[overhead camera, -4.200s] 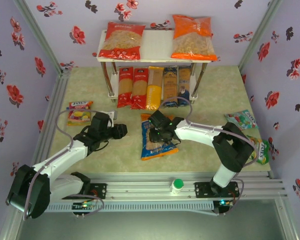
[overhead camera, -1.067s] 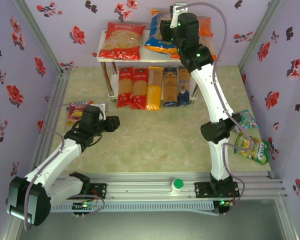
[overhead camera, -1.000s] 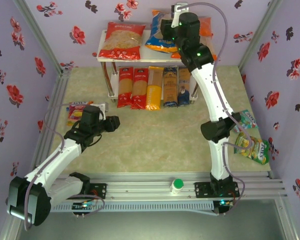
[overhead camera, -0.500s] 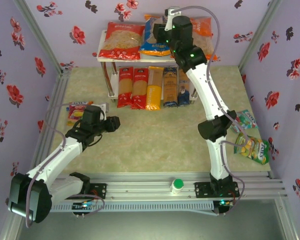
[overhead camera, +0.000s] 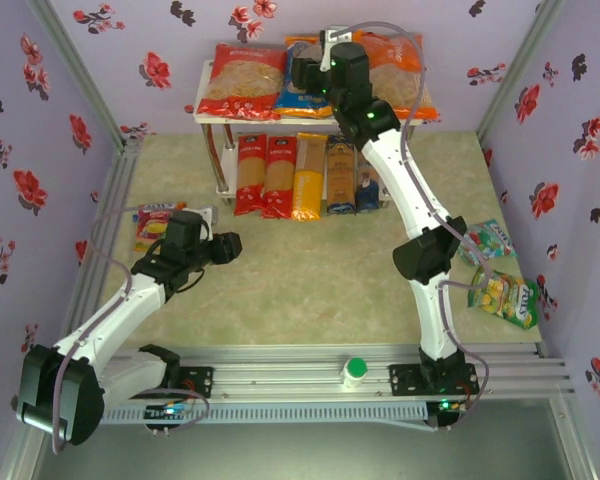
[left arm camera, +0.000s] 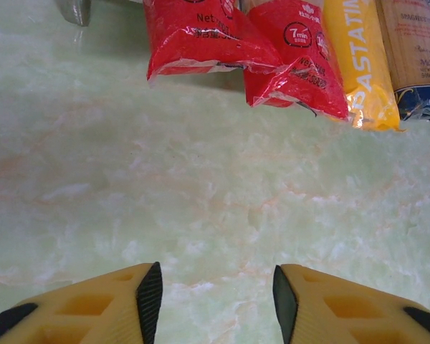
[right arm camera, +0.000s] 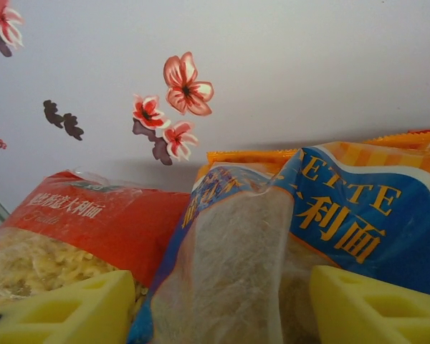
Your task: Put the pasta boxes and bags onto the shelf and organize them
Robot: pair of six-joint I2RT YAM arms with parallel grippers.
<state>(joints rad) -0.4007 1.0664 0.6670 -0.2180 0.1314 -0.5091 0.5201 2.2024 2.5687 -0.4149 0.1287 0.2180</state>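
The blue bag with orange edges [overhead camera: 296, 92] lies on the shelf's top board [overhead camera: 310, 119], between the red bag [overhead camera: 243, 82] and the orange bag [overhead camera: 398, 75]. My right gripper [overhead camera: 307, 76] is over it. In the right wrist view its fingers [right arm camera: 64, 312] stand wide apart with the blue bag [right arm camera: 236, 258] bulging between them, and the red bag [right arm camera: 72, 229] is to the left. Five spaghetti packs lie on the lower tier: two red [overhead camera: 265, 175], one yellow [overhead camera: 309, 178], two dark blue [overhead camera: 352, 175]. My left gripper [overhead camera: 235, 247] [left arm camera: 216, 294] is open and empty, low over the table.
A red-and-yellow snack packet [overhead camera: 156, 222] lies by the left arm. On the right lie a teal packet [overhead camera: 487, 238] and a green-yellow packet [overhead camera: 507, 297]. A white-and-green cap [overhead camera: 355, 370] sits on the front rail. Floral walls enclose the table closely behind the shelf.
The right arm lifted the blue bag off the table, carried it to the shelf top, then shifted left and down between the red and orange bags. The left arm barely moved.
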